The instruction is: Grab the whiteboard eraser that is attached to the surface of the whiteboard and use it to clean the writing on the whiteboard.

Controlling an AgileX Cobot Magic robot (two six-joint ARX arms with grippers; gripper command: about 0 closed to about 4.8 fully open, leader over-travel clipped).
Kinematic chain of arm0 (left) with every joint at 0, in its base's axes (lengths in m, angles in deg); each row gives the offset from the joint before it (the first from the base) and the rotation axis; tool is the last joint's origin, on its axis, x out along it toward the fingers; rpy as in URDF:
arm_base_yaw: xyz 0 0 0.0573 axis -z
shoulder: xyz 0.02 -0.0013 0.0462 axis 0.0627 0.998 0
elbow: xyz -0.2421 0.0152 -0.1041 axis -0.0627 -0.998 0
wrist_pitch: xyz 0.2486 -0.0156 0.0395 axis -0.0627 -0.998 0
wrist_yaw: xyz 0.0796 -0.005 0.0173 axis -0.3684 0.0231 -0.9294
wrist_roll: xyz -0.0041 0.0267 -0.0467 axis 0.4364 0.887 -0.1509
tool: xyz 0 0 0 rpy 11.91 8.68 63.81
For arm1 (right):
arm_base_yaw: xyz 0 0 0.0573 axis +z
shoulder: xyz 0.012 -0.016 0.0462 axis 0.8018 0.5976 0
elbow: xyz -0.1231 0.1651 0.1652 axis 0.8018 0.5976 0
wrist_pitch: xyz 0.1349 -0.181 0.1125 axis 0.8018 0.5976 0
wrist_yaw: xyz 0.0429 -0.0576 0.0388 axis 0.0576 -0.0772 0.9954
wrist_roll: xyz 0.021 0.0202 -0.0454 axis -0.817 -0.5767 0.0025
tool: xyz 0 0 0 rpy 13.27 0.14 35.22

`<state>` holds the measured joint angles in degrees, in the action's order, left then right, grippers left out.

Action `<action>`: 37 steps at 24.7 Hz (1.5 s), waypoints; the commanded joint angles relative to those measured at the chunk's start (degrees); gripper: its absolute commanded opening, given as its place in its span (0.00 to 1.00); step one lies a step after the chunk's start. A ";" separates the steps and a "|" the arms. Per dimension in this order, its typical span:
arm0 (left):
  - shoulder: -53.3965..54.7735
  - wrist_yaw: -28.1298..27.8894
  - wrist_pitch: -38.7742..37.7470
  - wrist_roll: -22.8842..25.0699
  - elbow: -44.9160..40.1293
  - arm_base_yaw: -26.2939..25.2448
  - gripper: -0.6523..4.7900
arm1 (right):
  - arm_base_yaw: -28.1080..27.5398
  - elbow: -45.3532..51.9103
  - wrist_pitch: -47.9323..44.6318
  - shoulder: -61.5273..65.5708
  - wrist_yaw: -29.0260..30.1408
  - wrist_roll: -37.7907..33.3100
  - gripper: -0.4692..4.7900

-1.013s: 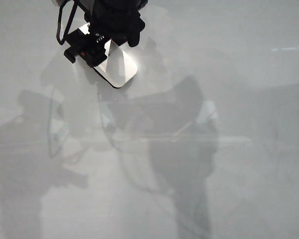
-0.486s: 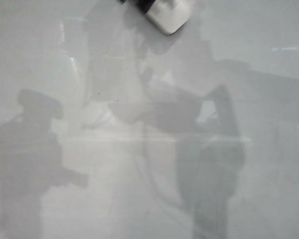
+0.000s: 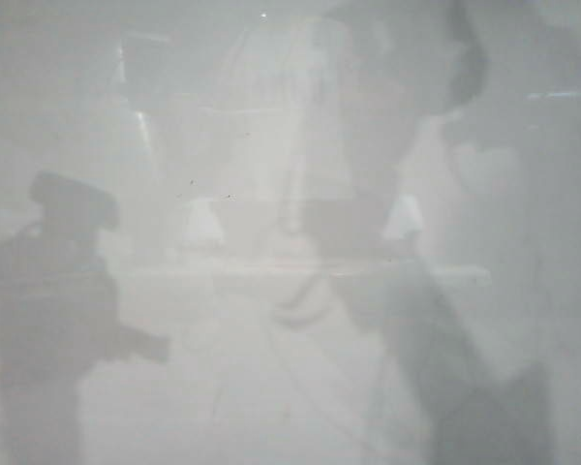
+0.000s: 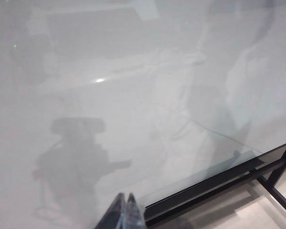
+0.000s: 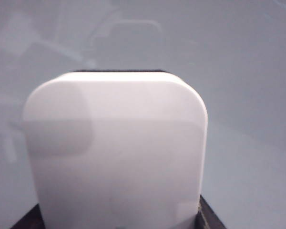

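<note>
Glossy whiteboard [image 3: 523, 194] fills every view. Right end effector [image 5: 119, 222] grips the whiteboard eraser [image 5: 117, 152], held clear above it; left end effector [image 4: 125, 214], closed, waits near the board's edge.

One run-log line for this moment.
right gripper: shut on whiteboard eraser, out of exterior view | left gripper: shut, idle above whiteboard | writing: none visible

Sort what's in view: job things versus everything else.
Job:
- eraser, held in the right gripper
- whiteboard
- left gripper, shut, idle near the board's edge
- No red writing shows now.

Not the job:
- dark frame beside the board
- tiny specks on the board
</note>
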<state>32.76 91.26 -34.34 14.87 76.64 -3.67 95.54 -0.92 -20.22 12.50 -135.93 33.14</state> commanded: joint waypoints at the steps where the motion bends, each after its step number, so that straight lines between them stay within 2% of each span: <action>1: 0.09 0.33 0.74 0.17 0.07 0.07 0.11 | -5.60 4.63 -3.85 -4.22 5.09 -1.88 0.45; 5: 0.09 0.31 0.76 0.15 0.07 0.07 0.11 | -14.91 10.67 -8.37 -7.76 13.44 -5.11 0.45; 11: 0.09 0.35 0.74 -0.26 0.09 0.07 0.11 | -29.22 16.68 -13.03 -7.43 25.70 -16.39 0.45; 13: 0.07 0.33 0.74 -0.24 0.09 0.07 0.11 | -33.07 18.40 -15.45 -6.32 28.76 -18.93 0.45; 16: 0.07 0.35 0.74 -0.24 0.09 0.07 0.11 | -36.65 20.81 -19.50 -4.76 30.32 -21.49 0.45; 20: 0.09 0.35 0.74 -0.24 0.09 0.07 0.11 | -38.58 23.04 -25.79 -1.57 33.66 -21.27 0.45; 23: 0.07 0.33 0.74 -0.26 0.09 0.07 0.11 | -38.62 23.04 -27.26 0.57 33.70 -21.27 0.45; 26: 0.07 0.52 0.70 -0.26 0.09 0.07 0.11 | -38.71 23.02 -33.07 4.76 34.75 -20.68 0.45; 31: 0.09 0.39 0.72 -0.22 0.09 0.07 0.11 | -38.69 23.02 -35.93 8.24 37.07 -20.52 0.45; 37: 0.09 0.33 0.72 -0.24 0.09 0.07 0.11 | -38.77 22.97 -36.68 8.96 38.64 -14.95 0.45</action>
<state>32.76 91.35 -34.34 14.65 76.64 -3.67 56.85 22.47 -54.64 21.70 -98.62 16.37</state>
